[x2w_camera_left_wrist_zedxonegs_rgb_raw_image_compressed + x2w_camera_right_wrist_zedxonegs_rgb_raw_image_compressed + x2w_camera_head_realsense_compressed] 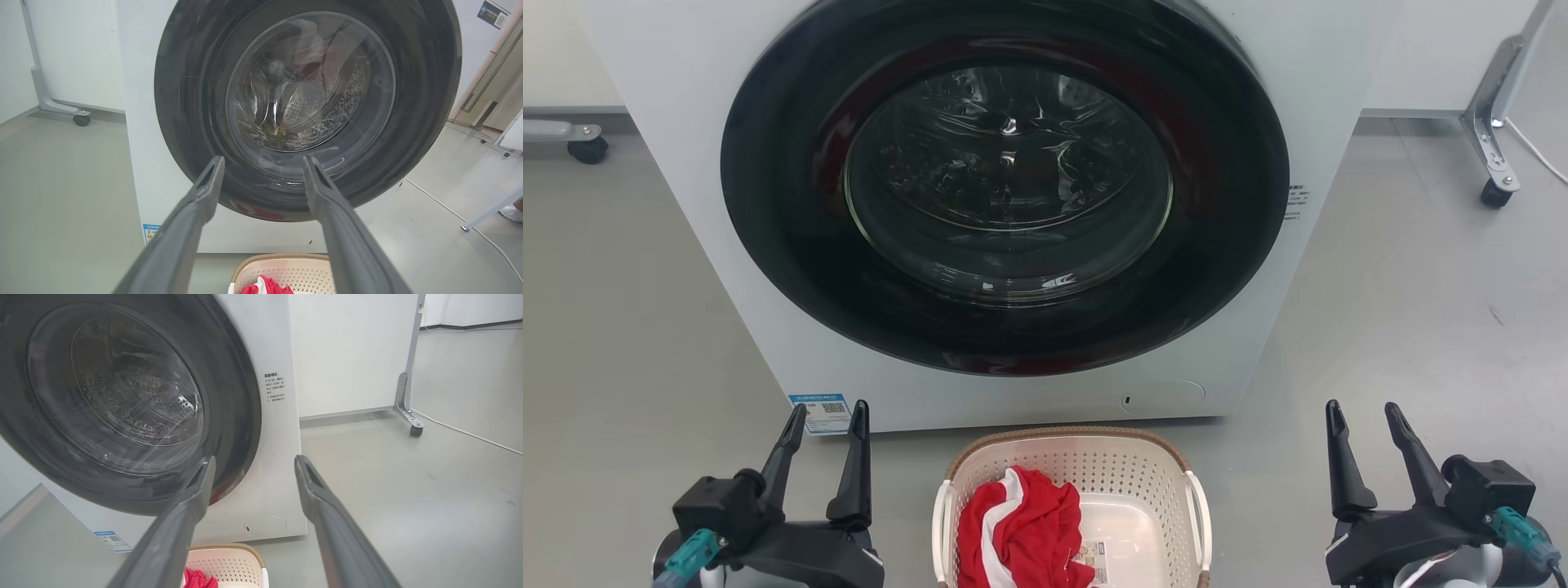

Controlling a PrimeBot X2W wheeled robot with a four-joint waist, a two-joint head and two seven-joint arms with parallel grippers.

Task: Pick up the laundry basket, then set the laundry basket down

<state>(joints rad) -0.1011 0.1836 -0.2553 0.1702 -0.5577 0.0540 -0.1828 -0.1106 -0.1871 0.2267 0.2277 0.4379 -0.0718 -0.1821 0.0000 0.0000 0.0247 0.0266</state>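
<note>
On the floor, close before the robot: the laundry basket (pixel 1111 478) stands upright just in front of the washing machine (pixel 686 122), below its round door (pixel 1005 188).
Inside it: a red and white cloth (pixel 1021 523) is heaped on the left half; the right half is bare.
Handles: the left handle (pixel 941 523) and the right handle (pixel 1202 514) sit on the two side walls, one facing each arm.
Long axis: it looks to run from the robot toward the washer, but the head view's bottom edge cuts the basket off, so I cannot tell for sure.
Left fingers (pixel 854 465): spread apart, holding nothing, tips toward the washer, out to the basket's left and apart from it.
Right fingers (pixel 1343 465): spread apart, holding nothing, out to the basket's right and apart from it.
Which way the basket lies: between the two arms, inward of each. In the left wrist view it (pixel 294 273) shows low and right of that arm's fingers (pixel 184 228). In the right wrist view it (pixel 229 563) shows low and left of that arm's fingers (pixel 331 522).
Nearer arm: the left, by a little, judging from the head view.
Step in hand: the pick-up has not begun; the basket is untouched.
Next move: probably each arm goes inward and down to its own handle, then both lift level so the cloth stays in.
</note>
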